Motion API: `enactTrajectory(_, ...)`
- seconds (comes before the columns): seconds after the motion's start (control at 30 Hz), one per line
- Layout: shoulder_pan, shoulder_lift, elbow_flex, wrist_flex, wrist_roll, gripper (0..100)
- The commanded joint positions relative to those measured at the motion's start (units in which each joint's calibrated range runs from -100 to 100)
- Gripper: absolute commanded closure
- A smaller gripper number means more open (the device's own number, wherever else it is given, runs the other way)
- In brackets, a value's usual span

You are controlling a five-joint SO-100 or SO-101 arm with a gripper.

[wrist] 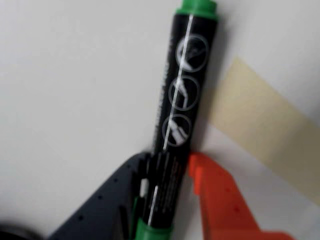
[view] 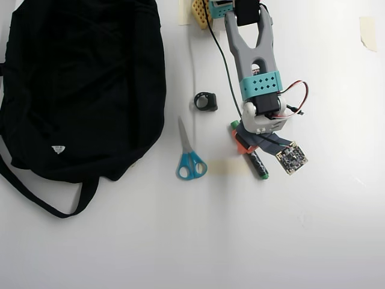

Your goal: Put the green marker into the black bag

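The green marker (wrist: 177,100) has a black barrel with white print and green at both ends; in the wrist view it runs up from between my fingers. My gripper (wrist: 170,160) is shut on its lower part, the dark grey finger (wrist: 107,200) on the left and the orange finger (wrist: 220,200) on the right. From overhead, the gripper (view: 242,139) sits right of centre and the green marker (view: 257,164) sticks out toward the lower right. The black bag (view: 78,84), big and soft, with a white tag, lies at the far left, well apart from the gripper.
Blue-handled scissors (view: 189,159) lie between bag and gripper. A small black object (view: 206,101) sits above them. A beige tape strip (wrist: 260,125) is stuck to the white table beside the marker. The bag's strap (view: 42,195) loops toward the lower left.
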State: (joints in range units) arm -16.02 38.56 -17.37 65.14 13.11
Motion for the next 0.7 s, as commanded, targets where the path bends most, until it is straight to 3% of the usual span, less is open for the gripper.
enactTrajectory(0.0, 0.5, -0.5, -1.9, 0.0, -0.2, 90)
enactTrajectory(0.13, 0.5, -0.6, -1.9, 0.0, -0.2, 98)
enactTrajectory(0.67, 1.1, -1.6, -2.1, 0.1, -0.9, 98)
